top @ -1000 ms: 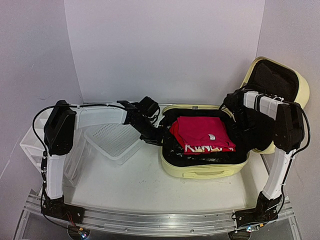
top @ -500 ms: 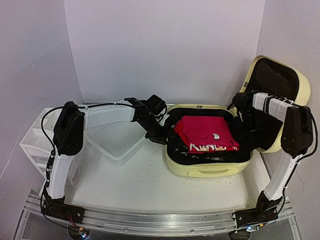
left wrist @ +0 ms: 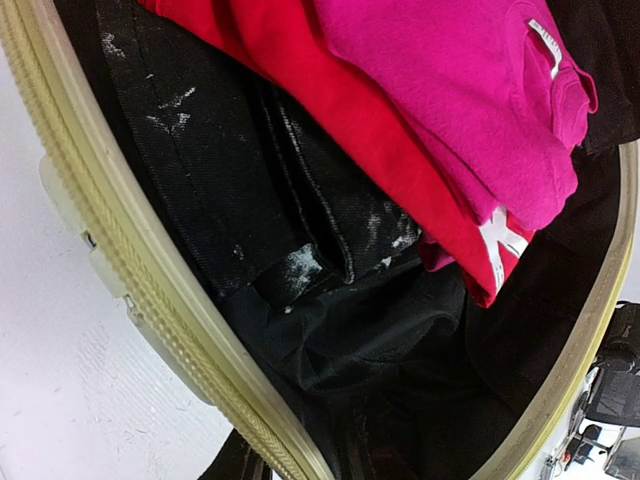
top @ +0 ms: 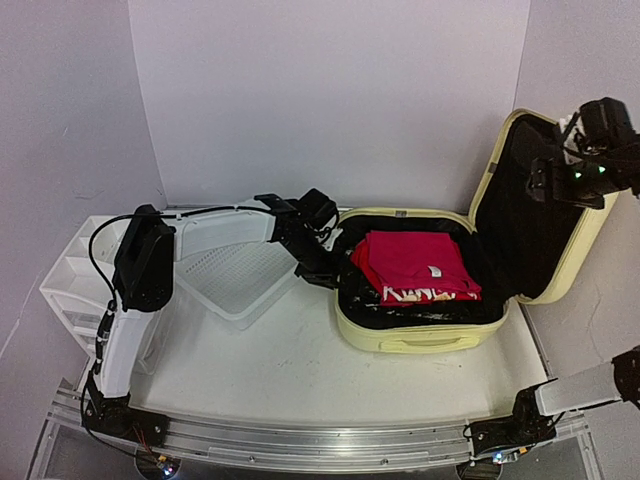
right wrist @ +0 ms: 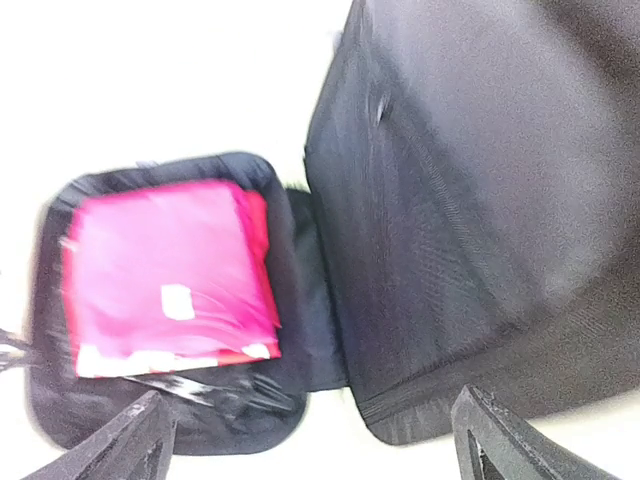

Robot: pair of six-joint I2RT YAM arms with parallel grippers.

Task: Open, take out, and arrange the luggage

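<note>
Right gripper (right wrist: 320, 440) spread wide | luggage (top: 420, 338) open — pink top (top: 410, 260) inside

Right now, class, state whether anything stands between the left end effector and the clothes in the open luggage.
Nothing visible does. The lid of the luggage stands open, the left end effector sits at its rim, and its wrist view shows the pink garment and dark clothing uncovered.

White table (top: 280, 370): luggage (top: 420, 338), basket (top: 232, 272), drawer unit (top: 70, 285)

luggage (top: 420, 340) pale yellow, black inside | shirt (top: 412, 262) magenta-pink | jeans (left wrist: 230, 190) black, white-flecked | basket (top: 235, 285) white mesh
</note>
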